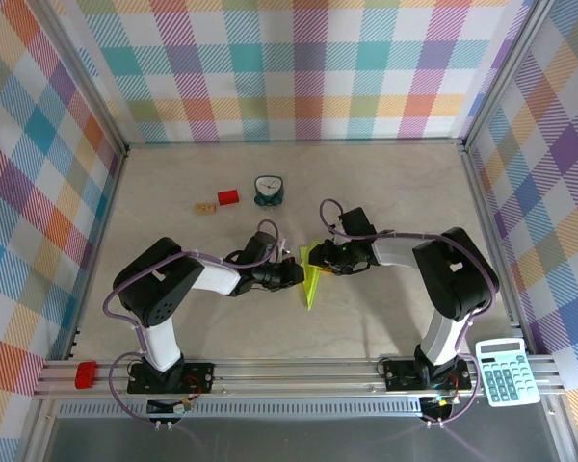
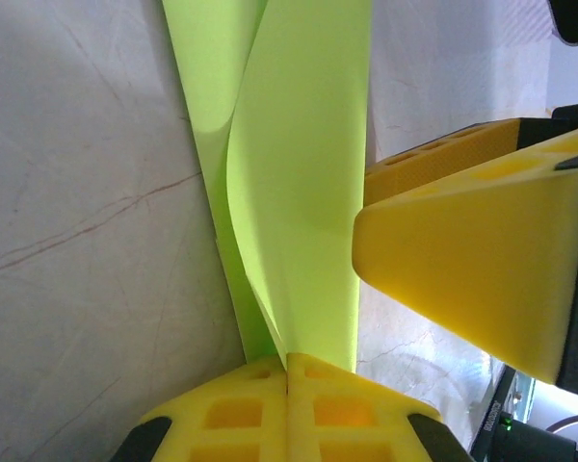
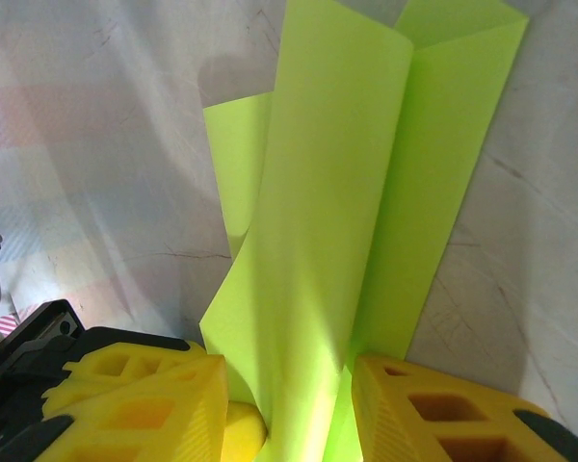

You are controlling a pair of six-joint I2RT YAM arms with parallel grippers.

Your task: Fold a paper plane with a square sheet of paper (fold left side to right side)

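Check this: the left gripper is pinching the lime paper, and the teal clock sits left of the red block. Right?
Not quite. The top external view shows the teal clock right of the red block, not left. The rest holds: the left wrist view shows the left gripper shut on the lime paper.

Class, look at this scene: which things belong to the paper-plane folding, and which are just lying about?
Part of the job: sheet of paper; left claw, shut on it; right claw, open around it.

Lying about: red block; tan block; clock; calculator.
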